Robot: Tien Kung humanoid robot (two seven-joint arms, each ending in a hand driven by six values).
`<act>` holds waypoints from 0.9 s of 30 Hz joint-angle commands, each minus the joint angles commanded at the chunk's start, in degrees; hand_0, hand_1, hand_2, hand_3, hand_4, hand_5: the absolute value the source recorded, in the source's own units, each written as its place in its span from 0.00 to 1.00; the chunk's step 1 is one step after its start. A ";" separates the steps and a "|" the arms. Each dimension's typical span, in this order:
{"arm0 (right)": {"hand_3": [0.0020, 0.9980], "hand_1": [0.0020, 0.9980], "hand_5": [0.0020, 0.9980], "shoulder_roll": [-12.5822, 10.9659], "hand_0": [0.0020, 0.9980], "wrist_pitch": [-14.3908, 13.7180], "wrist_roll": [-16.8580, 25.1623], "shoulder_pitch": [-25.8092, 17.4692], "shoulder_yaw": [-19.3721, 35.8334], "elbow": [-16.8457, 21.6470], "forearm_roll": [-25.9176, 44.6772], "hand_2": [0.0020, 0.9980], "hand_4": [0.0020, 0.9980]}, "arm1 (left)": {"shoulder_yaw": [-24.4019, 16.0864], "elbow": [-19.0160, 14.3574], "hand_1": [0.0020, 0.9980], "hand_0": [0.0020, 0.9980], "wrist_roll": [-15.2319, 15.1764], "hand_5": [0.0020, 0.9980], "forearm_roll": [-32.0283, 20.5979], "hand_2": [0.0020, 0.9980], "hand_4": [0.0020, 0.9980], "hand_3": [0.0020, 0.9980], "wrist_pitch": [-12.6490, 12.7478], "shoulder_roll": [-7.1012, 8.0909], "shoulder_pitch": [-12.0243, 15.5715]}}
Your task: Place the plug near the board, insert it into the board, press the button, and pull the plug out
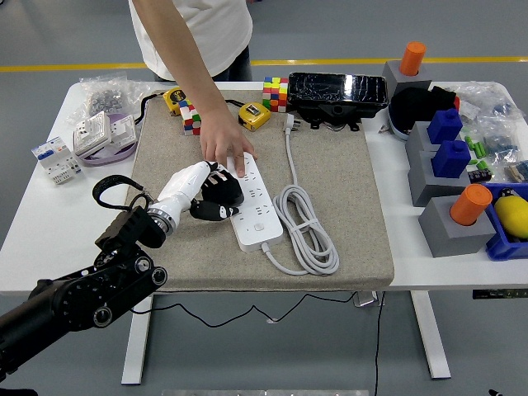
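No text, label, brand or number could be read anywhere; the yellow tape measures [254,115] at twelve o'clock and the white breaker units [54,158] at nine o'clock carried print too small to tell

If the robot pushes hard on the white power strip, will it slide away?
Probably not much. The power strip lies flat on a rough mat, and a person's hand presses its far end. Its stiff body likely won't bend, though the coiled cord would flop.
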 joint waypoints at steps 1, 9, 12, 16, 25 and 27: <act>0.56 0.65 0.43 0.00 0.54 -0.01 0.01 0.00 0.03 0.01 0.01 0.66 0.91 | 0.02 0.00 0.34 0.33 -0.08 0.00 0.02 0.40 0.66 0.53 0.11 -0.03 -0.01; 0.56 0.65 0.43 0.04 0.54 -0.01 0.02 0.02 -0.03 0.00 0.05 0.66 0.91 | 0.02 -0.20 0.32 0.31 -3.18 0.00 -1.30 0.38 0.64 0.52 2.15 -0.08 -0.11; 0.56 0.65 0.43 0.06 0.54 0.00 0.04 0.05 -0.05 0.04 0.02 0.66 0.91 | -0.56 -0.68 0.32 0.31 -4.11 0.00 -1.82 0.37 0.64 0.52 2.53 0.15 0.29; 0.56 0.65 0.43 0.05 0.54 0.00 0.03 0.06 -0.07 0.02 -0.04 0.66 0.91 | -2.70 -2.01 0.32 0.31 -5.60 0.00 -2.25 0.37 0.64 0.52 3.65 1.11 1.51; 0.56 0.65 0.42 0.12 0.54 0.04 0.00 0.01 0.00 -0.05 -0.07 0.66 0.91 | -6.37 4.75 0.47 0.46 -8.18 0.08 -3.15 0.50 0.82 0.55 4.28 2.69 2.69; 0.56 0.65 0.42 0.12 0.54 0.04 -0.01 0.08 0.04 -0.03 -0.09 0.66 0.91 | -6.25 5.63 0.47 0.46 -8.23 0.08 -3.06 0.50 0.82 0.55 4.25 2.68 2.72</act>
